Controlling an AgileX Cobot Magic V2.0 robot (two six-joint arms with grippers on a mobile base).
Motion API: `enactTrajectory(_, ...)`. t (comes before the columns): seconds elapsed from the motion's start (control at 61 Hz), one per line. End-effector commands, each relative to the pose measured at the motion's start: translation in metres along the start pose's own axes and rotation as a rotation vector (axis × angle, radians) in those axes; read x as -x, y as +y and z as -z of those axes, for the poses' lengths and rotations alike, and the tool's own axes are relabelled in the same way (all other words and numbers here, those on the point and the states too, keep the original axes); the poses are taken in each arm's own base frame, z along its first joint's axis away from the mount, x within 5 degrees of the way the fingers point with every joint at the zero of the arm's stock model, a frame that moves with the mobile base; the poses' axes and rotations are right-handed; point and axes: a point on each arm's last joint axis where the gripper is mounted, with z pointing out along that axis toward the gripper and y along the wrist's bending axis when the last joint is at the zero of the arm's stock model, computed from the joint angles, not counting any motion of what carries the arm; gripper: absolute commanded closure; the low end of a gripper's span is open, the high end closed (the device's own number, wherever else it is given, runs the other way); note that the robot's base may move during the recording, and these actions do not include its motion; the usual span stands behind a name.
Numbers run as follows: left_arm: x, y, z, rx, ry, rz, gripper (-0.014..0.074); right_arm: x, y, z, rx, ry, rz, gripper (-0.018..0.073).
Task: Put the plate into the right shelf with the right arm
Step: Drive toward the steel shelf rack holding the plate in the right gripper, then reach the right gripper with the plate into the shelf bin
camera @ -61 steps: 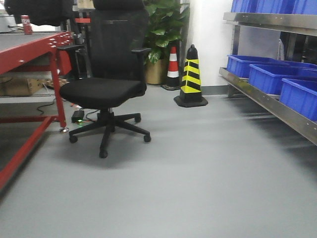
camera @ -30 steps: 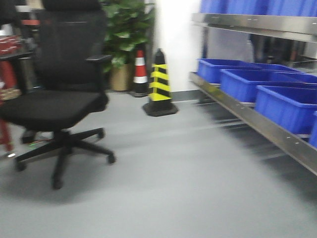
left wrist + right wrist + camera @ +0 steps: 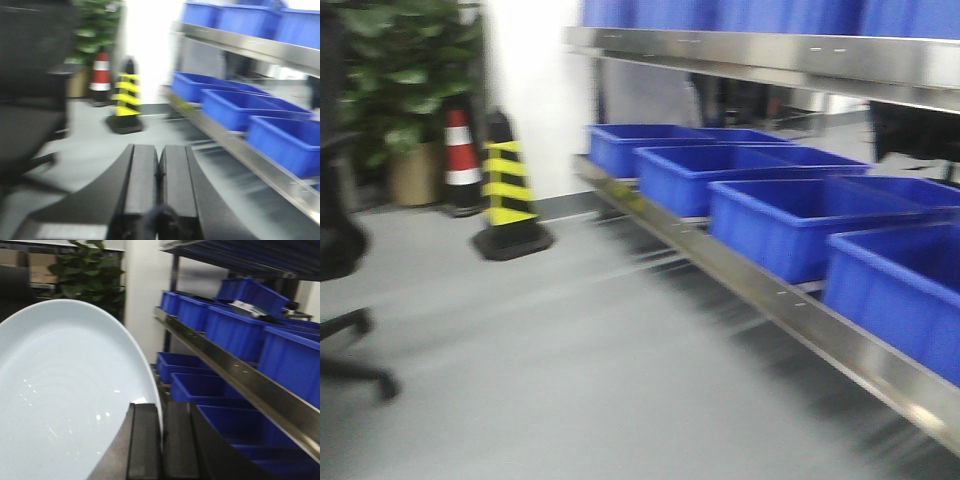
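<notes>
The plate, white and unmarked, is carried clear of every surface. It is gripped at its rim by the right gripper, whose two black fingers are pinched onto the edge, so that the disc stands nearly on edge and fills the left half of the right wrist view. The right shelf is seen to its right, not touching it, with a steel front rail running before a row of open blue bins; a second tier is carried above. The left gripper is pressed together on nothing and is held level, pointed forward. A striped cone and an office chair are seen well apart from the rack. All views are smeared, so fine detail cannot be read. The step in hand is judged to be the approach to the rack, with placing not yet begun. It is best done if the pinch is kept firm, the plate is brought toward level before it is passed between the tiers, its wide rim is held off the upper rail and the bin walls, and the fingers are parted only once the plate is borne from below.
</notes>
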Motion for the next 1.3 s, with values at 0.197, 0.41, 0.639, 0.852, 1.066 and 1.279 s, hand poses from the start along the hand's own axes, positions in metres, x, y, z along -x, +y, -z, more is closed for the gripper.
enactTrajectory(0.197, 0.0057, -0.0006, 0.0009, -0.009, -0.09, 0.006, 0.0643, 0.0167, 0.0025, 0.0007, 0.029, -0.099, 0.02, 0.0496)
enactTrajectory(0.41, 0.0057, -0.0006, 0.0009, -0.009, -0.09, 0.006, 0.0643, 0.0167, 0.0025, 0.0007, 0.029, -0.099, 0.02, 0.0496)
enactTrajectory(0.639, 0.0057, -0.0006, 0.0009, -0.009, -0.09, 0.006, 0.0643, 0.0167, 0.0025, 0.0007, 0.029, -0.099, 0.02, 0.0496)
enactTrajectory(0.852, 0.0057, -0.0006, 0.0009, -0.009, -0.09, 0.006, 0.0643, 0.0167, 0.0025, 0.0007, 0.029, -0.099, 0.02, 0.0496)
enactTrajectory(1.066, 0.0057, -0.0006, 0.0009, -0.009, -0.09, 0.006, 0.0643, 0.0167, 0.0025, 0.0007, 0.029, -0.099, 0.02, 0.0496)
enactTrajectory(1.279, 0.0057, -0.0006, 0.0009, -0.009, -0.09, 0.006, 0.0643, 0.0167, 0.0025, 0.0007, 0.029, -0.099, 0.02, 0.0496)
